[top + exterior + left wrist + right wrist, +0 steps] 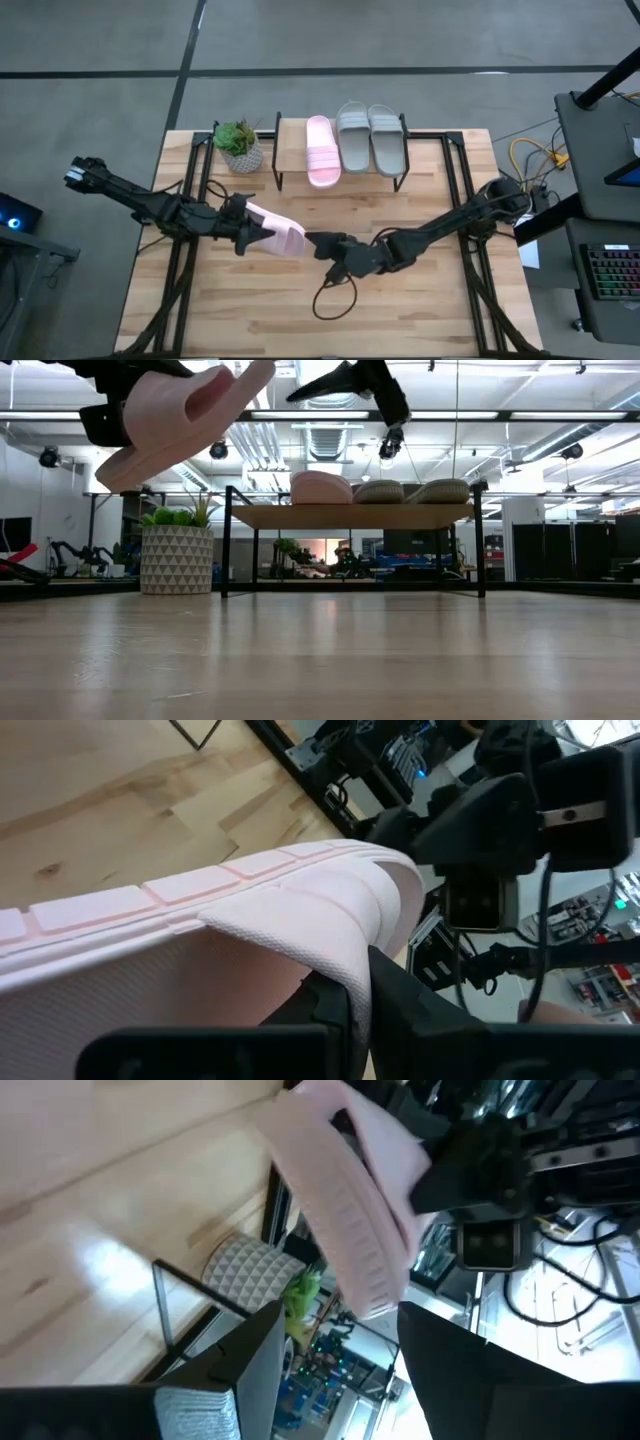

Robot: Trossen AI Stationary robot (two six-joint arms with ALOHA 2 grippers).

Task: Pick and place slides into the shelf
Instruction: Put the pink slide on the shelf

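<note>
My left gripper is shut on a light pink slide, held high above the table's middle; in the low view the slide hangs tilted in the air. My right gripper is open and level just right of that slide, touching nothing; the right wrist view shows the slide ahead of the spread fingers. The shelf stands at the far edge. The other pink slide and two grey-green slides rest sole-down on its top board. My left gripper holds the pink slide by its wide strap, pinched at the strap's edge with one finger under the strap and the other finger outside. It comes level from the table's left. The slide is lifted clear and tilted.
A potted plant in a patterned white pot stands left of the shelf. A black cable loop hangs in the air from the right arm. Black frame rails run along both table sides. Bare wood lies toward the near edge.
</note>
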